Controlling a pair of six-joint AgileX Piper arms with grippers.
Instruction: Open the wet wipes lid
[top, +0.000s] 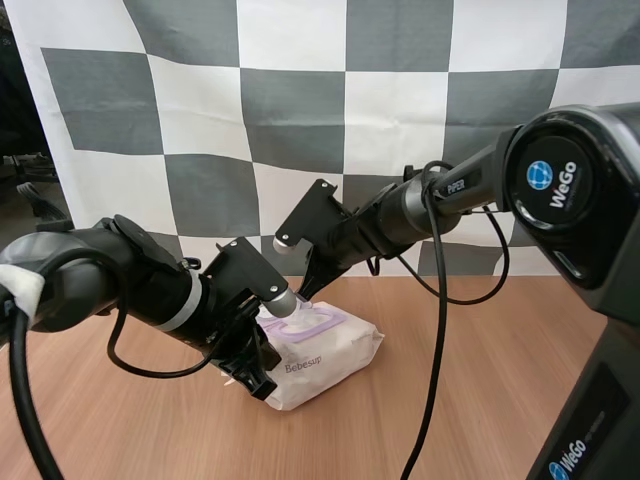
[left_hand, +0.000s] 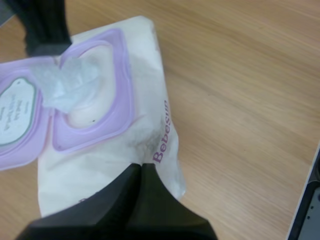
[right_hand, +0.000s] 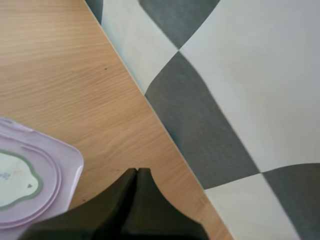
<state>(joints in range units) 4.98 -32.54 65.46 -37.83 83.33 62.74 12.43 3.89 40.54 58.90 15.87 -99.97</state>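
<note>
Left gripper (left_hand: 142, 167) has its fingers pressed together into one dark wedge, tips resting on the pack of wet wipes (left_hand: 107, 167) beside the printed name, pinching nothing; right gripper (right_hand: 136, 172) is likewise closed, just beside the lid (right_hand: 22, 187); the pack lies flat on the table (left_hand: 240, 100), its purple lid already swung open and a wipe (left_hand: 67, 82) poking out; the pouch looks soft, light and apt to slide, so I would pin it down and take hold only of the stiff lid edge.
</note>
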